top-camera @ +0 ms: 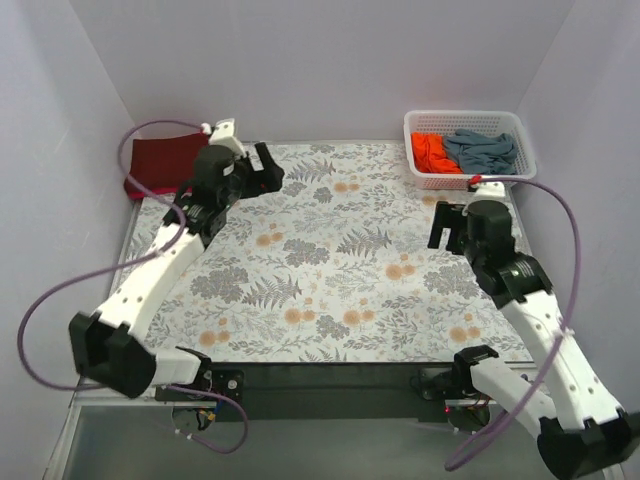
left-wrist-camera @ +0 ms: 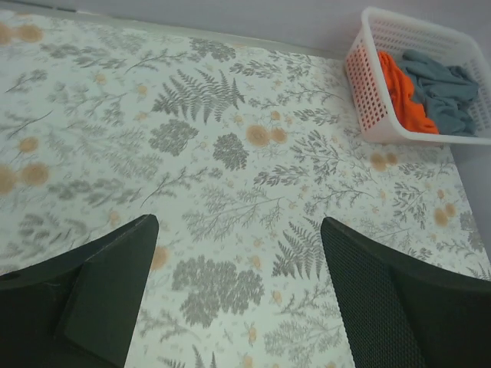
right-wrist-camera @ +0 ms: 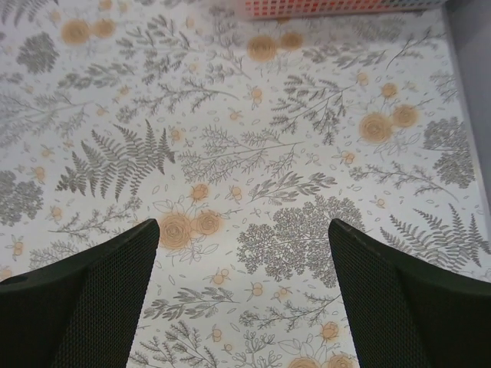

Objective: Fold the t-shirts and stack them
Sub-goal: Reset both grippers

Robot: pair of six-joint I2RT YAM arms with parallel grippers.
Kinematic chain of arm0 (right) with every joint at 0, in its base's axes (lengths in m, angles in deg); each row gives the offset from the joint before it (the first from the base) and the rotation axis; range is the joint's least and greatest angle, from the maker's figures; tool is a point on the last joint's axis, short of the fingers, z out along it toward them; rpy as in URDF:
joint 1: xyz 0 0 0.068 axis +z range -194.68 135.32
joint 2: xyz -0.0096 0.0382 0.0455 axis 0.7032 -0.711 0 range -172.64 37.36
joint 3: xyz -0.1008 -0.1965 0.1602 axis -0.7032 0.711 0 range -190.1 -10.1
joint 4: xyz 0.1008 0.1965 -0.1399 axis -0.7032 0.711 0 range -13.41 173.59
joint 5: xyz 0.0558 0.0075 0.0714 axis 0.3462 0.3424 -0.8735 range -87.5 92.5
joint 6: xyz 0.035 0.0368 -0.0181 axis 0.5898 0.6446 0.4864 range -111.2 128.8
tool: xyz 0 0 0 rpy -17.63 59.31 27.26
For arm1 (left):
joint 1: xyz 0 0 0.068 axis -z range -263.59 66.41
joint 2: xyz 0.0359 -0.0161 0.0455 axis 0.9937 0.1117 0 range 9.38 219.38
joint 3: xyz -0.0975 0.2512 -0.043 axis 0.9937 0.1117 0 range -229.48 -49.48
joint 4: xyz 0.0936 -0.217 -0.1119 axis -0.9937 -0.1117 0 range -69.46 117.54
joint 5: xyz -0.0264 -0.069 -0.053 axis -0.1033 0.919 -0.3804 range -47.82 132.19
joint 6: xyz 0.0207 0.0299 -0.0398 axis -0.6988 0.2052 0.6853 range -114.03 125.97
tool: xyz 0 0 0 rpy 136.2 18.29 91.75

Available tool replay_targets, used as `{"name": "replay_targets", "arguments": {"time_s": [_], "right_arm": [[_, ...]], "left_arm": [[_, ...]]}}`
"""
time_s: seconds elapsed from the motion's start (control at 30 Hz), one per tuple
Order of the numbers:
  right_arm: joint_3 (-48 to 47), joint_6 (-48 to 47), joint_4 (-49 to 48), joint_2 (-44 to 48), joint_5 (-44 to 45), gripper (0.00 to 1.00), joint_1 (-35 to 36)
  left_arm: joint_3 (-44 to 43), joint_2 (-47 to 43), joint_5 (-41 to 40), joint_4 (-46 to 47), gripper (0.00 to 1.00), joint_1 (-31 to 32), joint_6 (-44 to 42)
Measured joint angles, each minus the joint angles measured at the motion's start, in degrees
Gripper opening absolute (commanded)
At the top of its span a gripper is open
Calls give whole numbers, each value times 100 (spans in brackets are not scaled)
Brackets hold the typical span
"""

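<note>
Maroon cloth t-shirt (top-camera: pixel 158 165), dark and apparently folded, lies at the 10 o'clock corner of the floral-patterned tabletop (top-camera: pixel 330 290), just behind the left hand (top-camera: pixel 265 170). That hand and the right hand (top-camera: pixel 440 226) are both released and empty. A crumpled orange t-shirt (top-camera: pixel 432 152) and a grey-blue t-shirt (top-camera: pixel 482 150) touch inside the white plastic lattice basket (top-camera: pixel 470 117) at 2 o'clock. One grab may lift both, or drag the light basket. The right arm's purple cable (top-camera: pixel 562 205) curves near the rim and could snag.

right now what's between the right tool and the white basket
Only bare floral table cloth lies between the right tool and the white basket, as the right wrist view shows.
</note>
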Motion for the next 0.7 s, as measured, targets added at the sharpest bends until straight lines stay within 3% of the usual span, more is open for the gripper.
{"name": "replay_targets", "arguments": {"time_s": [0.17,0.43,0.57,0.7], "right_arm": [[-37,-234,190,1499,240,98,7],[7,-815,153,3519,688,98,7],[216,-931,122,3934,741,98,7],[365,-968,142,4081,710,98,7]], "left_arm": [[1056,-2352,-616,-660,88,-177,236],[1244,-5807,-2083,-1646,88,-173,118],[1333,-6690,-2588,-1711,89,-173,92],[1543,-6830,-2763,-1755,89,-173,92]]}}
